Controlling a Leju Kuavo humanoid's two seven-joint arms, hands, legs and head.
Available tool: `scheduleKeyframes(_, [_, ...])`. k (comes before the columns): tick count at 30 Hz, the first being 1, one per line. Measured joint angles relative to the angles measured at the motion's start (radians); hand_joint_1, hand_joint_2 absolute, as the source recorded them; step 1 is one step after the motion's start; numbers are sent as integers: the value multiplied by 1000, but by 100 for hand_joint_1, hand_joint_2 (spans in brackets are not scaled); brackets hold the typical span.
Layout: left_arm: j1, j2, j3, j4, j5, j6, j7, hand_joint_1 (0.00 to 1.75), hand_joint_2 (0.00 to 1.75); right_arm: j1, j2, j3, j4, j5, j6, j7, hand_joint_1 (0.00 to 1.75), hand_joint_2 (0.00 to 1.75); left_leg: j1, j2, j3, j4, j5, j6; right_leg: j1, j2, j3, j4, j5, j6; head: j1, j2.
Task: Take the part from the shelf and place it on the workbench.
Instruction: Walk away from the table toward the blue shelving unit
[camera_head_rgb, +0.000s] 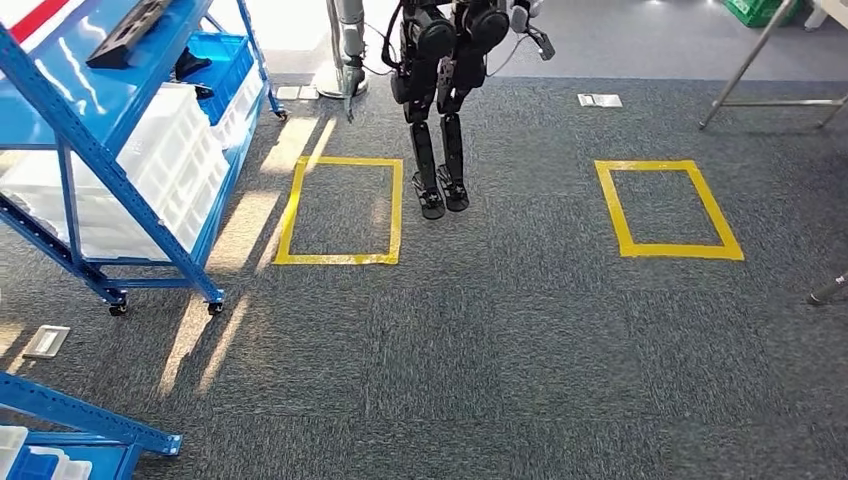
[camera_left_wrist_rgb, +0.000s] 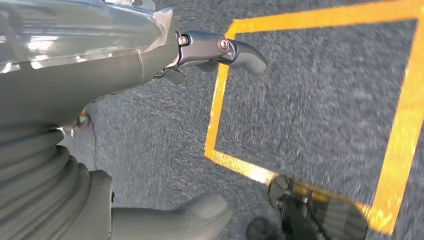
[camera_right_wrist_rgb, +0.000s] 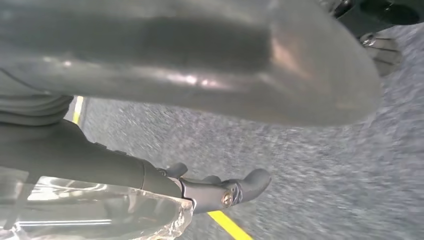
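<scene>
A flat black part (camera_head_rgb: 130, 35) lies on the sloping top level of the blue shelf (camera_head_rgb: 95, 150) at the far left of the head view. My left hand (camera_left_wrist_rgb: 150, 125) hangs over the grey carpet, its dark fingers (camera_left_wrist_rgb: 220, 47) stretched out and its thick thumb (camera_left_wrist_rgb: 190, 220) well apart, with nothing between them. My right hand (camera_right_wrist_rgb: 165, 150) also hangs over the carpet. Its fingers (camera_right_wrist_rgb: 235, 190) are extended and it holds nothing. Clear shiny plastic covers the back of each hand.
White crates (camera_head_rgb: 150, 170) and a blue bin (camera_head_rgb: 225, 60) fill the shelf. Another humanoid robot (camera_head_rgb: 445, 100) hangs ahead, by two yellow taped rectangles (camera_head_rgb: 340, 210) (camera_head_rgb: 668, 208). A second blue rack (camera_head_rgb: 80, 420) is at my near left. Metal table legs (camera_head_rgb: 770, 60) stand far right.
</scene>
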Motion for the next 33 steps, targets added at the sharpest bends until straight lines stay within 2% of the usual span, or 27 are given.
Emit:
scheduleKeyframes(1, [-1,0,1,0,-1,-2,-4,0,175,1,1,0,0,1,1,-1,0,0,-1,-11,-1,-1,2,3,-4,24,-29,62,-28,-2,1,0])
scheduleKeyframes(2, [-1,0,2,0,-4,-6,-8,0,175,2,1,0,1,0,2,-1,0,0,-1,-23,-2,-1,4,5,-6,36,-62,132,-55,-3,2,0])
scheduleKeyframes(3, [-1,0,2,0,-9,-11,-11,0,175,5,2,0,1,-2,1,-1,0,0,-1,-37,-3,-1,4,5,-9,40,-90,187,-73,-1,2,0])
scheduleKeyframes(4, [1,-1,2,0,-15,-16,-12,0,175,7,1,0,2,-6,0,-1,0,0,0,-50,-3,0,4,5,-11,42,-104,212,-74,6,2,0])
scheduleKeyframes(5, [2,-1,2,0,-22,-21,-13,0,175,8,1,0,2,-11,-2,-1,0,0,0,-64,-2,1,5,4,-14,44,-98,195,-59,16,2,0])
scheduleKeyframes(6, [4,-1,2,0,-29,-25,-12,0,175,9,0,-1,2,-16,-3,-1,0,0,1,-77,-1,2,5,2,-19,49,-74,140,-30,27,2,0])
scheduleKeyframes(7, [5,-1,2,0,-34,-28,-12,0,175,9,-1,-2,2,-21,-5,-1,0,0,2,-90,-1,4,5,-2,-25,65,-42,65,2,38,2,0])
scheduleKeyframes(8, [5,0,2,0,-39,-30,-13,0,175,10,-1,-3,3,-26,-6,-1,0,0,1,-102,-2,7,3,-7,-28,80,-14,-2,27,43,3,0])
scheduleKeyframes(9, [5,0,1,0,-42,-31,-13,0,175,10,0,-4,4,-29,-8,-2,0,0,0,-111,-4,10,2,-13,-30,92,3,-46,43,42,3,0])
scheduleKeyframes(10, [5,1,1,0,-45,-31,-15,0,175,11,0,-5,4,-32,-9,-2,0,0,-1,-119,-7,11,2,-20,-29,99,10,-66,48,36,3,0])
scheduleKeyframes(12, [8,2,1,0,-49,-33,-22,0,175,12,1,-7,6,-35,-11,-4,0,0,2,-130,-11,12,3,-30,-26,83,13,-68,53,19,2,0])
scheduleKeyframes(13, [10,3,1,0,-51,-35,-26,0,175,13,1,-8,6,-36,-12,-6,0,0,4,-122,-15,17,-1,-34,-27,75,16,-69,55,11,2,0])
scheduleKeyframes(15, [10,3,1,0,-53,-39,-33,0,175,15,2,-9,6,-40,-17,-10,0,0,7,-81,-42,75,-40,-41,-29,56,17,-72,60,-5,-1,0])
scheduleKeyframes(16, [8,3,0,0,-54,-41,-35,0,175,17,2,-11,6,-43,-20,-12,0,0,7,-56,-69,132,-73,-44,-26,45,17,-72,60,-12,-3,0])
scheduleKeyframes(17, [7,2,0,0,-54,-42,-37,0,175,19,2,-13,6,-46,-22,-14,0,0,8,-41,-101,200,-106,-48,-23,32,16,-72,59,-16,-5,0])
scheduleKeyframes(18, [7,2,0,0,-56,-43,-38,0,175,21,2,-16,6,-50,-23,-15,0,0,9,-34,-130,259,-130,-50,-21,19,15,-72,58,-18,-5,0])
scheduleKeyframes(19, [8,2,-1,0,-58,-44,-39,0,175,21,2,-19,6,-53,-23,-16,0,0,10,-30,-146,291,-136,-51,-19,6,15,-72,57,-20,-5,0])
scheduleKeyframes(20, [9,2,-2,0,-61,-45,-39,0,175,21,3,-22,6,-56,-23,-17,0,0,10,-27,-143,287,-124,-51,-18,-6,15,-72,56,-21,-5,0])
scheduleKeyframes(21, [10,2,-2,0,-64,-47,-40,0,175,20,3,-25,6,-59,-24,-18,0,0,10,-21,-120,246,-99,-49,-18,-17,15,-72,55,-22,-5,0])
scheduleKeyframes(23, [8,4,-5,0,-70,-50,-43,0,175,20,5,-30,6,-65,-25,-20,0,0,6,20,-46,111,-44,-42,-13,-37,19,-71,52,-19,-5,0])
scheduleKeyframes(25, [4,5,-8,0,-73,-53,-47,0,175,21,7,-35,6,-70,-26,-21,0,0,-2,51,-5,30,-23,-34,-7,-56,22,-70,47,-12,-4,0])
scheduleKeyframes(26, [2,5,-8,0,-73,-54,-48,0,175,20,8,-37,6,-71,-26,-22,0,0,-5,50,-3,20,-24,-32,-5,-66,24,-71,45,-8,-3,0])
scheduleKeyframes(27, [3,5,-8,0,-74,-55,-50,0,175,19,9,-37,6,-72,-27,-22,0,0,-7,37,-4,18,-21,-27,-4,-76,27,-74,45,-4,-3,0])
scheduleKeyframes(28, [5,5,-8,0,-74,-57,-51,0,175,18,9,-38,6,-73,-27,-22,0,0,-5,26,-1,12,-16,-22,-4,-75,28,-72,42,1,-3,0])
scheduleKeyframes(30, [6,4,-8,0,-74,-59,-54,0,175,18,10,-40,7,-74,-30,-22,0,0,1,3,6,-3,-4,-10,-5,-31,11,-27,15,4,0,0])
scheduleKeyframes(32, [3,4,-8,0,-74,-60,-56,0,175,22,9,-45,7,-74,-31,-21,0,0,4,-22,6,-8,2,-4,-11,26,-44,91,-41,-2,4,0])
scheduleKeyframes(33, [3,4,-8,0,-74,-61,-57,0,175,25,9,-48,7,-74,-31,-21,0,0,4,-36,5,-8,2,-2,-13,36,-75,154,-64,-3,6,0])
